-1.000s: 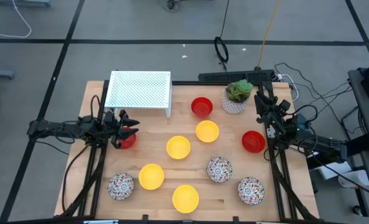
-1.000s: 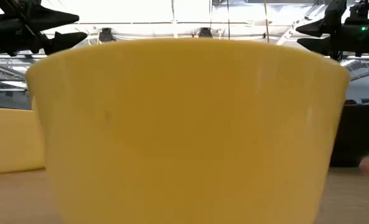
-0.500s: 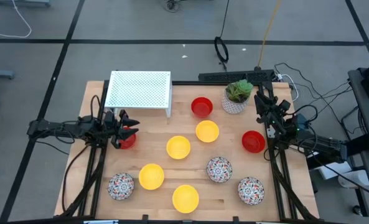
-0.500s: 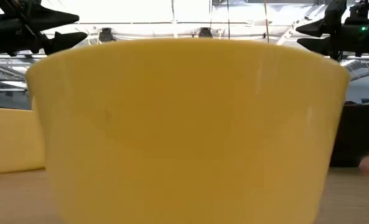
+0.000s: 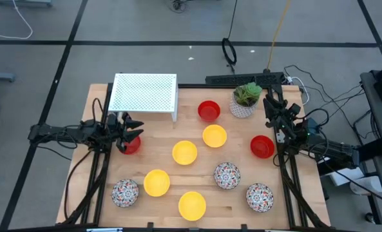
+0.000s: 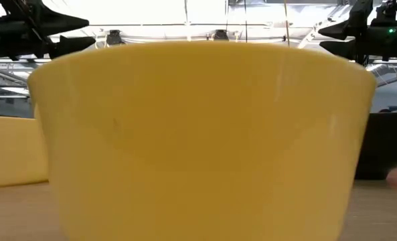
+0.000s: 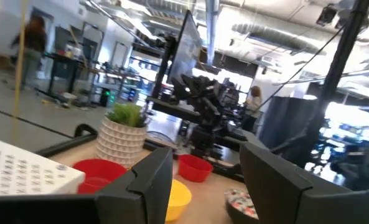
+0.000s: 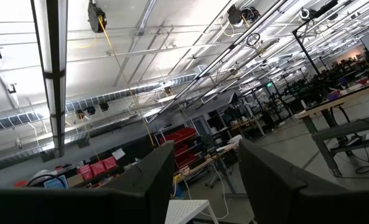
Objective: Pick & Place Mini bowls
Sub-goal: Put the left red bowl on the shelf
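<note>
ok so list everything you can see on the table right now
red mini bowls: three, red; one beside the plant pot, one at the right edge, one under the left gripper
yellow mini bowls: four, yellow, middle to near edge
speckled mini bowls: three, white multicolour, near edge
rack: one, white perforated, far left
plant pot: one, white, green plant, far right
left gripper: open, over a red bowl
right gripper: open, beside the plant pot
</note>
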Robot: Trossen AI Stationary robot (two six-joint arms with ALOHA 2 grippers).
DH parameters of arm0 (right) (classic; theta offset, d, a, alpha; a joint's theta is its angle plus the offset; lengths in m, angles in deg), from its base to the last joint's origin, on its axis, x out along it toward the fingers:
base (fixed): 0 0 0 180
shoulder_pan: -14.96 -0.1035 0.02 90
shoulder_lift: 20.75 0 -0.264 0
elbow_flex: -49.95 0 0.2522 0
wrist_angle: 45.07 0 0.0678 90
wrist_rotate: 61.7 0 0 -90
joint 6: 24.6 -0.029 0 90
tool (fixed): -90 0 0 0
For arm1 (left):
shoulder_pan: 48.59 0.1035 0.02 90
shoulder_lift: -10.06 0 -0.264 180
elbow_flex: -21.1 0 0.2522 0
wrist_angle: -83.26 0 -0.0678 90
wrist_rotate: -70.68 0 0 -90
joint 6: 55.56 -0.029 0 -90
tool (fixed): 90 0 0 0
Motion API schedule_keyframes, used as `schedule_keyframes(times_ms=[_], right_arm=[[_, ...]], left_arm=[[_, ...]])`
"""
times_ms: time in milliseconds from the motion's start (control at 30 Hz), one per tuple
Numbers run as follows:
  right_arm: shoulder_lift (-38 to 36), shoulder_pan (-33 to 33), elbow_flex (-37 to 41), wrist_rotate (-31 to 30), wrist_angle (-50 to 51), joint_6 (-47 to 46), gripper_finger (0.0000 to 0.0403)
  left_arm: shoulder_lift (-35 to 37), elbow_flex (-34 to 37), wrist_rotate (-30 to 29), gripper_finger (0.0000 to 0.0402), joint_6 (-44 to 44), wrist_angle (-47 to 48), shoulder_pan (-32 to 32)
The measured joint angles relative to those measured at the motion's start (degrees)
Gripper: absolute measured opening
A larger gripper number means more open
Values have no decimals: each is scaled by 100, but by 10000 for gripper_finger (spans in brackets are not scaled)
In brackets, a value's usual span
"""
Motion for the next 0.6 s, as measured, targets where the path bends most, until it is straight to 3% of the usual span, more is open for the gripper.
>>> schedule_keyframes(times_ms=[300,600], right_arm=[[1,0,0,0,1,0,165],[1,-1,1,1,10,0,165]], left_arm=[[-380,-224,-243,189,-685,-146,-2],[-2130,-1425,-738,189,-665,948,0]])
